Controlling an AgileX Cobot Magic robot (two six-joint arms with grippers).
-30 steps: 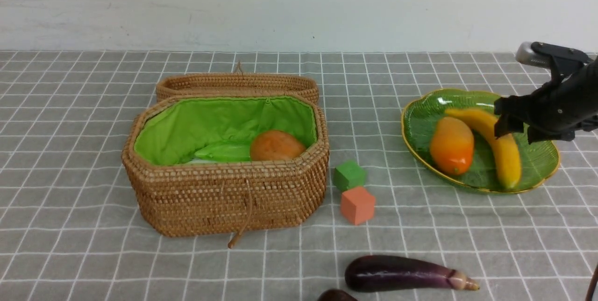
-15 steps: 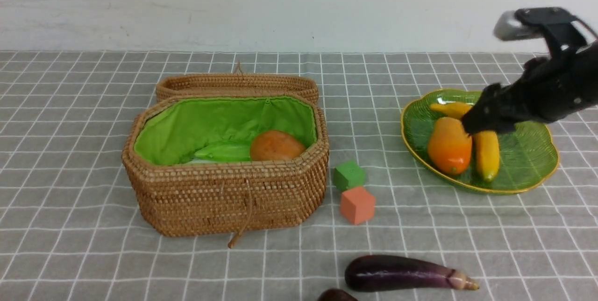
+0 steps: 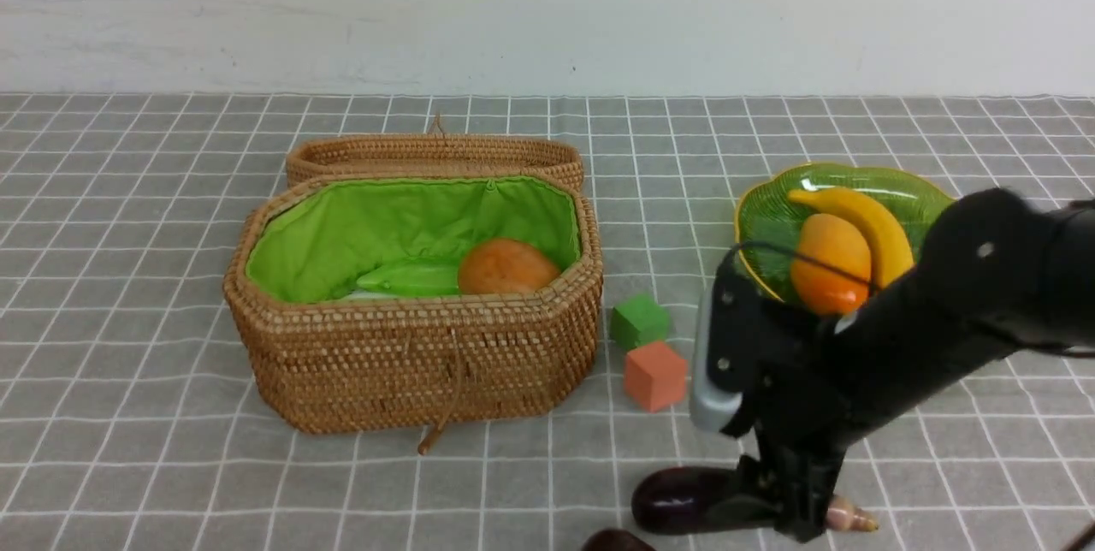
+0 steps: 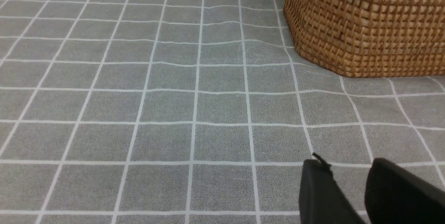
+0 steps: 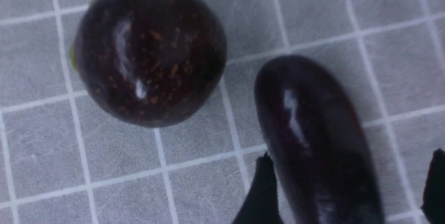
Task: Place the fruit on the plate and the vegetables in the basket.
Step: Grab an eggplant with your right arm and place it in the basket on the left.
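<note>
The eggplant (image 3: 684,500) lies on the cloth at the front, and my right gripper (image 3: 791,517) is lowered over its stem end. In the right wrist view the eggplant (image 5: 313,130) lies between the open fingers (image 5: 262,189), with the gripper (image 5: 347,185) astride it. The maroon fruit (image 5: 149,53) sits just beside it, at the front view's bottom edge (image 3: 616,542). The banana (image 3: 864,222) and mango (image 3: 825,264) lie on the green plate (image 3: 761,217). The potato (image 3: 505,267) and cucumber piece (image 3: 411,277) lie in the basket (image 3: 411,363). The radish is hidden. My left gripper (image 4: 349,168) is empty, low over bare cloth.
A green cube (image 3: 639,321) and a salmon cube (image 3: 654,375) stand between the basket and the plate. The basket's lid (image 3: 432,156) lies open behind it. The basket's corner (image 4: 365,25) is ahead of my left gripper. My right arm (image 3: 941,311) crosses in front of the plate.
My right arm has swung from above the plate down to the front, over the eggplant. The banana has shifted on the plate and now rests against the mango.
</note>
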